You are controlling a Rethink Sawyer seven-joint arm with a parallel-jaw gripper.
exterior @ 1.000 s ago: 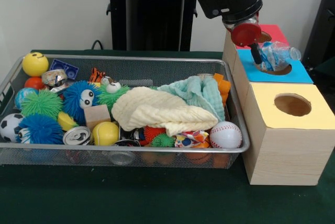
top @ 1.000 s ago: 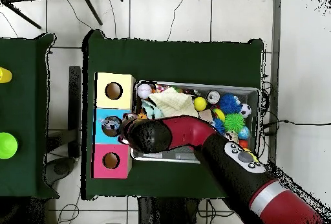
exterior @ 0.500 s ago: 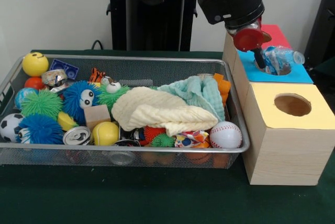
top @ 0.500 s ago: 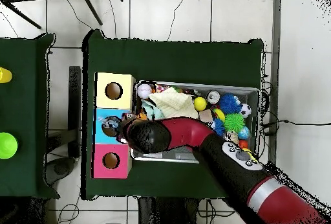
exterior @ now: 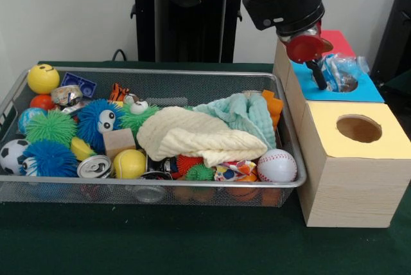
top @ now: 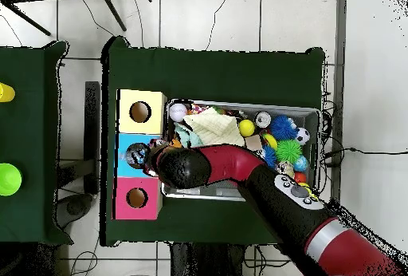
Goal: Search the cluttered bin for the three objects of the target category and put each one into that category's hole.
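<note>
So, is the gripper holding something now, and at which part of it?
No, it is holding nothing. The gripper is beside a crumpled clear plastic bottle lying in the blue box's hole, but its jaws are open.

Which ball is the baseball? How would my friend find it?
Look in the wire bin, at the front corner nearest the yellow box. The baseball sits there below the cloths. It is the only white ball with red stitching; the soccer ball at the opposite end has black patches.
</note>
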